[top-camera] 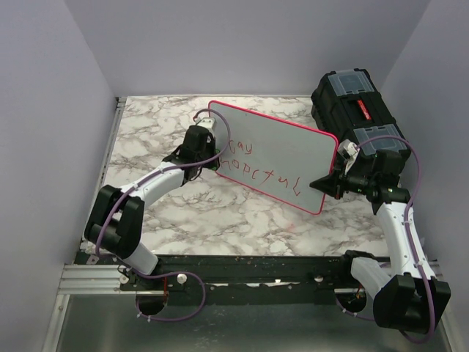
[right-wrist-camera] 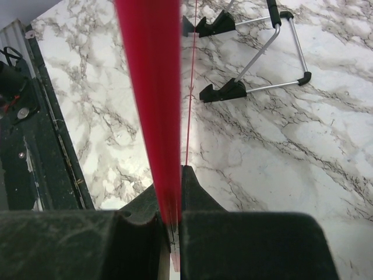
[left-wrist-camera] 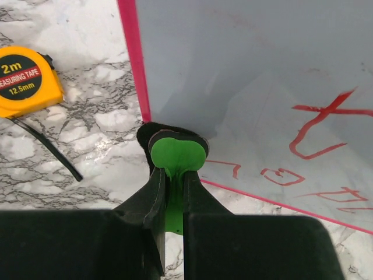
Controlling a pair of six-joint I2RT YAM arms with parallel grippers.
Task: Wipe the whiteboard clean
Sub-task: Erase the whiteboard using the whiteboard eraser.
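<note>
The whiteboard [top-camera: 286, 150], white with a pink-red rim and red handwriting [top-camera: 258, 170], stands tilted above the marble table. My right gripper [top-camera: 331, 183] is shut on its right rim; the right wrist view shows the rim [right-wrist-camera: 151, 87] edge-on between the jaws of the right gripper [right-wrist-camera: 173, 195]. At the board's left end, my left gripper [top-camera: 212, 147] is shut on a green eraser [left-wrist-camera: 178, 154], whose black pad meets the whiteboard [left-wrist-camera: 245, 76] near its lower left corner. In the left wrist view, the left gripper [left-wrist-camera: 173, 178] pinches the green handle, with red lettering [left-wrist-camera: 315, 128] to the right.
A black toolbox [top-camera: 355, 106] sits at the back right, close behind my right arm. A yellow tape measure [left-wrist-camera: 26, 79] lies on the marble left of the board. A wire stand with black feet [right-wrist-camera: 262, 52] rests on the table beyond the board's edge.
</note>
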